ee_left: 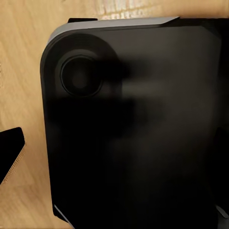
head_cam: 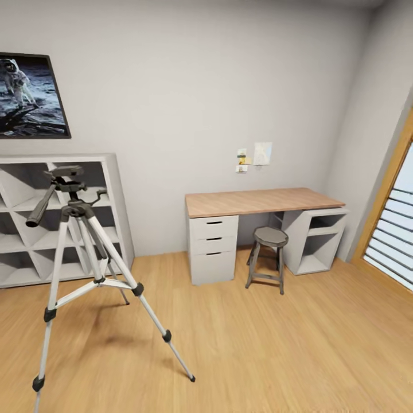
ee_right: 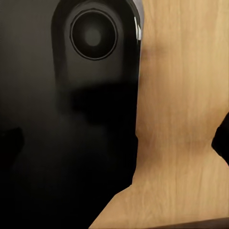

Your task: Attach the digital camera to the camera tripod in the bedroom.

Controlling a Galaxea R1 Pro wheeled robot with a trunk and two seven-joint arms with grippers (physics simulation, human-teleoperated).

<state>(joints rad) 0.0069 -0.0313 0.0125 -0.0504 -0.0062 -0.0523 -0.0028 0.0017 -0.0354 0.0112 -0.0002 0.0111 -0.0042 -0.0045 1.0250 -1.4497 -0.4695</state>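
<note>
The camera tripod (head_cam: pixel 80 229) stands on the light wood floor at the left of the bedroom. Its silver legs are spread, and its black head (head_cam: pixel 67 176) is bare, with the long pan handle (head_cam: pixel 40 212) angled down to the left. The digital camera is out of view. In the left wrist view, a dark finger-like tip (ee_left: pixel 10 152) shows at the frame edge beside the robot's black body (ee_left: pixel 133 133). The right wrist view has a similar dark tip (ee_right: pixel 222 138) over the floor. Both views show the jaws open.
A wood-topped grey desk (head_cam: pixel 258 201) with drawers stands against the back wall, with a round stool (head_cam: pixel 269 236) in front of it. A grey cube shelf (head_cam: pixel 115 195) is behind the tripod, under a moon poster (head_cam: pixel 28 94). A wood-framed window (head_cam: pixel 396 229) is on the right.
</note>
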